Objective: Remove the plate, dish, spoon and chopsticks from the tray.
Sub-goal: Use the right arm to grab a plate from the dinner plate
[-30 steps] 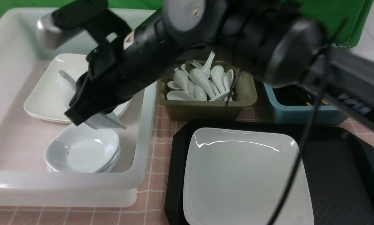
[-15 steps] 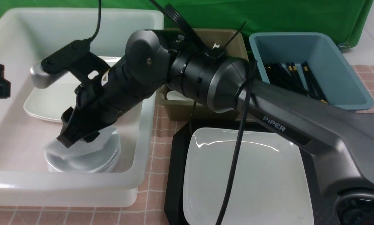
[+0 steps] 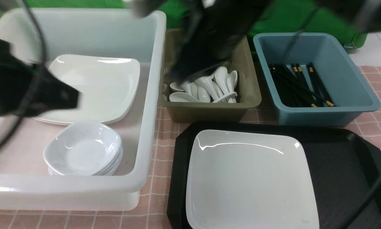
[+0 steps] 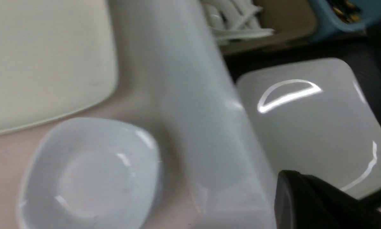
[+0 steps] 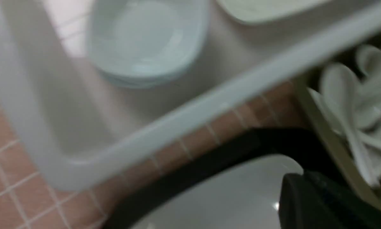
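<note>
From the front, the plate lies flat on the left part of the tray, which sits on the pink checked counter. To the left stands a white bin holding a stack of small dishes near its front and large white plates behind them. Beyond the tray, an olive bin holds a heap of spoons, and a blue bin beside it holds the chopsticks. The left arm is a dark blur over the white bin's left side. The right arm is a dark blur above the olive bin.

The left wrist view looks down on the small dishes, the bin wall and the plate. Only a dark edge of the left pincer shows, but it is clenched.

The right wrist view is smeared, showing the dishes, the bin rim, the tray corner, the plate and the spoons. The right pincer is likewise a dark edge, and its state cannot be told.
</note>
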Controlling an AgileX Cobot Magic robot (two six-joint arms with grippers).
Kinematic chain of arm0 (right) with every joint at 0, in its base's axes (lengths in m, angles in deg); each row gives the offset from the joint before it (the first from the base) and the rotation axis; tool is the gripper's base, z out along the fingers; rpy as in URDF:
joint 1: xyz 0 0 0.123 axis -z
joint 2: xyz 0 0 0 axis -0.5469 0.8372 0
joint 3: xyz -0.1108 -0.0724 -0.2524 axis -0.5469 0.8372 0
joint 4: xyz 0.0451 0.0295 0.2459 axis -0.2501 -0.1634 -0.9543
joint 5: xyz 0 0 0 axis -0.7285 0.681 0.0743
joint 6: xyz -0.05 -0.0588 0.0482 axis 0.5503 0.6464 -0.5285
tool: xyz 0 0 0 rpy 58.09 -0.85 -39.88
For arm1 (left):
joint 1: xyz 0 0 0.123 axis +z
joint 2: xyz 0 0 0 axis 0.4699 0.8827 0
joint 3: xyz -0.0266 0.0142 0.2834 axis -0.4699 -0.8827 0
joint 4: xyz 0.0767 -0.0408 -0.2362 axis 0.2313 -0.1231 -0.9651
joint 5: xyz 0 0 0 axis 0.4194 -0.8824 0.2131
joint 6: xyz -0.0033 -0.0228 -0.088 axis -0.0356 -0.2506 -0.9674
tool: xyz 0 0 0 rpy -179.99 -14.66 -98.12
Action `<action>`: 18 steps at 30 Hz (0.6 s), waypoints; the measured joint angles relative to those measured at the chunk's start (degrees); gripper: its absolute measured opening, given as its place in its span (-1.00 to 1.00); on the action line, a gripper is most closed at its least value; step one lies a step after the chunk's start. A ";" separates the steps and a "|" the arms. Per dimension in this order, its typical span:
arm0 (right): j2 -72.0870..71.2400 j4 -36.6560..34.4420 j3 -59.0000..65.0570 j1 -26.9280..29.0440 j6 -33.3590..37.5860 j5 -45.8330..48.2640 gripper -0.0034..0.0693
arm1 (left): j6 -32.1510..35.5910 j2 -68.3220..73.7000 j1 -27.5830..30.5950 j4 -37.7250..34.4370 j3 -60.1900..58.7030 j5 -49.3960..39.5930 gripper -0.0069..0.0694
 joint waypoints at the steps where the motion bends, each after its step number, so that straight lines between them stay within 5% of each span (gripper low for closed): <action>1: -2.49 -0.36 3.07 2.55 -1.34 0.00 -0.82 | -0.62 1.25 -4.44 1.29 0.00 0.14 -0.82; 9: -21.92 -7.30 40.28 20.41 -3.31 -7.20 -0.82 | -4.53 9.86 -24.70 7.77 0.00 2.95 -0.82; 14: -24.33 -13.67 56.33 30.14 -2.15 -18.66 -0.80 | -4.71 12.53 -27.61 7.81 0.00 5.90 -0.82; 17: -22.09 -18.43 58.19 32.66 1.28 -21.63 -0.67 | -4.72 12.78 -27.67 8.25 0.00 6.28 -0.82; 18: -19.83 -21.19 58.32 33.78 3.47 -23.41 -0.48 | -4.80 12.78 -27.67 8.61 0.00 6.44 -0.82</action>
